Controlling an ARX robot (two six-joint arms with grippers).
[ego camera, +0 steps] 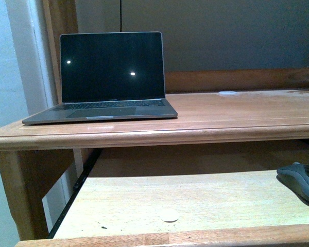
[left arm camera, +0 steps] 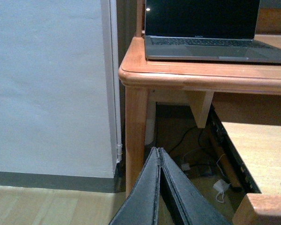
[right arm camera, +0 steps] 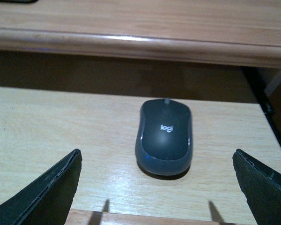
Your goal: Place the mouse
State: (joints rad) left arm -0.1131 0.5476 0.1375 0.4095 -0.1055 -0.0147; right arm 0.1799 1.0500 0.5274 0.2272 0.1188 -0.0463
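While the laptop (ego camera: 110,77) stood open on the desk (ego camera: 237,116) in the front view, the mouse (ego camera: 297,181) lay on the shelf (ego camera: 195,200) below it, far to its right. From the left wrist, the left gripper (left arm camera: 158,151) hung pressed together, empty, lower than the laptop. From the right wrist, the right gripper (right arm camera: 157,152) gaped wide, one finger on either side of the mouse, clear of it.
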